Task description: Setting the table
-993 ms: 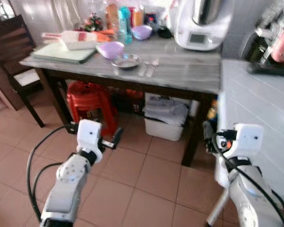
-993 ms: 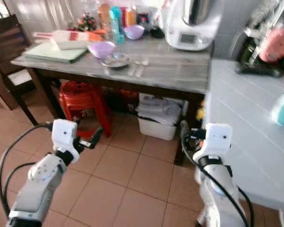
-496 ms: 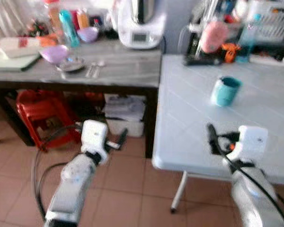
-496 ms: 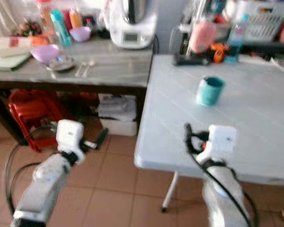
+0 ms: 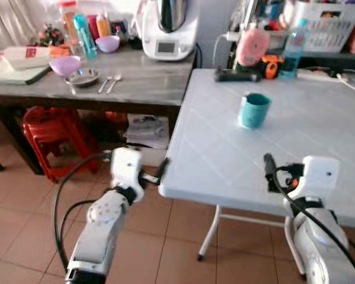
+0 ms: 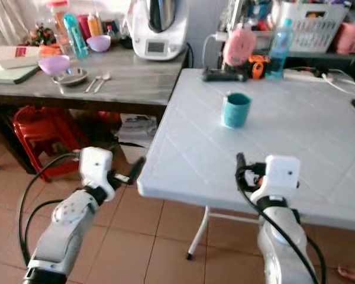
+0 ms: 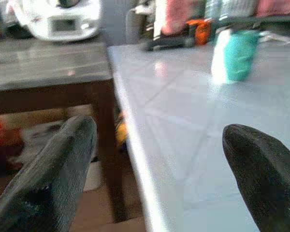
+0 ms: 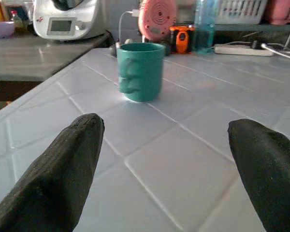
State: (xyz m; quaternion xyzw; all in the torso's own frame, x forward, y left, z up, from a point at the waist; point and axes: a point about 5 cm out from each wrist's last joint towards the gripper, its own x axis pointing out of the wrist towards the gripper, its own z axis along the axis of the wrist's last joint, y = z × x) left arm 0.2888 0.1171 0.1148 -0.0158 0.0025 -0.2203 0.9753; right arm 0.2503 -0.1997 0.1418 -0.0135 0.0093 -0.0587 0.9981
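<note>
A teal mug (image 5: 253,110) stands upright on the white tiled table (image 5: 225,148), towards its far left part. My right gripper (image 8: 165,123) is open and empty, low over the table's near edge, with the mug (image 8: 140,71) straight ahead between its fingers. My left gripper (image 7: 157,130) is open and empty at the table's near left corner, its finger (image 5: 161,170) just off the edge. On the grey side table (image 5: 148,86) to the left lie a metal plate (image 5: 83,76), two spoons (image 5: 109,83) and a purple bowl (image 5: 65,64).
A white kitchen machine (image 5: 167,26), a second purple bowl (image 5: 107,43) and bottles stand at the side table's back. A pink fan (image 5: 252,46), a blue bottle (image 5: 291,40) and a basket (image 5: 331,26) line the white table's far edge. Red stools (image 5: 50,133) sit under the side table.
The camera has swung right, from the grey side table to the white table with the mug. Both arms keep their raised pose with fingers open.
</note>
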